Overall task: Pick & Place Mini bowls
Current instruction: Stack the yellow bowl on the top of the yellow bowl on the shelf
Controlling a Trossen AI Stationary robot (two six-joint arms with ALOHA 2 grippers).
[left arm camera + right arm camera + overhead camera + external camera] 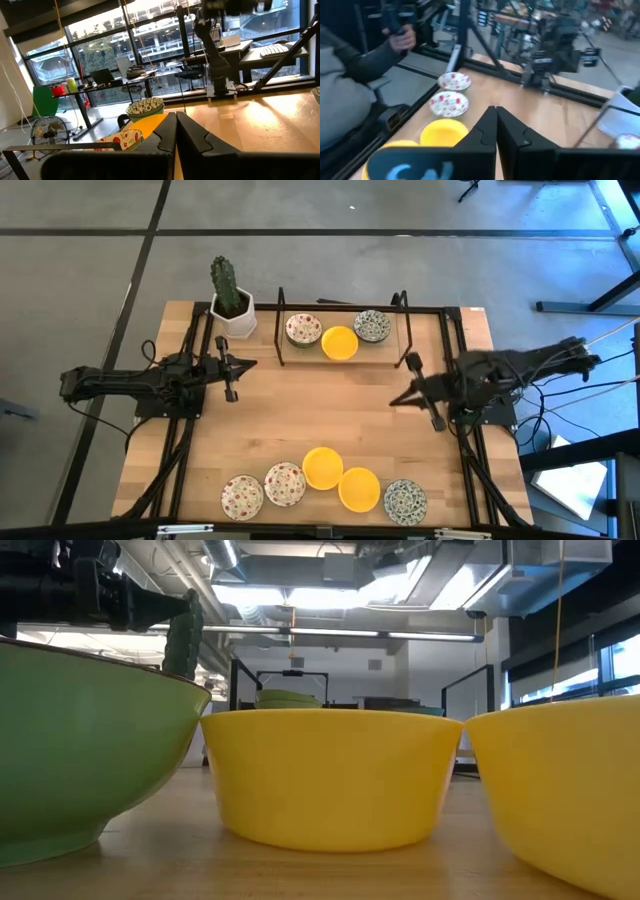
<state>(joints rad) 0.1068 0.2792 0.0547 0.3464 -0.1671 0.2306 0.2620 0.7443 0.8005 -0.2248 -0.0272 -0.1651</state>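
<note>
Three mini bowls sit in a dark-framed stand at the table's far side: a red-speckled one [303, 330], a yellow one [339, 343] and a blue-green one [372, 326]. Several more rest along the near edge: two red-speckled [242, 496] [285, 483], two yellow [322, 467] [359, 489] and one blue-green [405, 500]. My left gripper [250, 363] hovers shut at the table's left, pointing right. My right gripper [394, 402] is raised and shut at the right, pointing left, away from every bowl. The right wrist view shows the near row [449, 103] past the shut fingers [495, 112].
A white pot with a cactus [232, 305] stands at the far left corner beside the stand's frame [281, 310]. A person [350, 80] sits beyond the table's near edge, one hand [402, 37] raised. Bare wood [320, 405] lies between the two arms.
</note>
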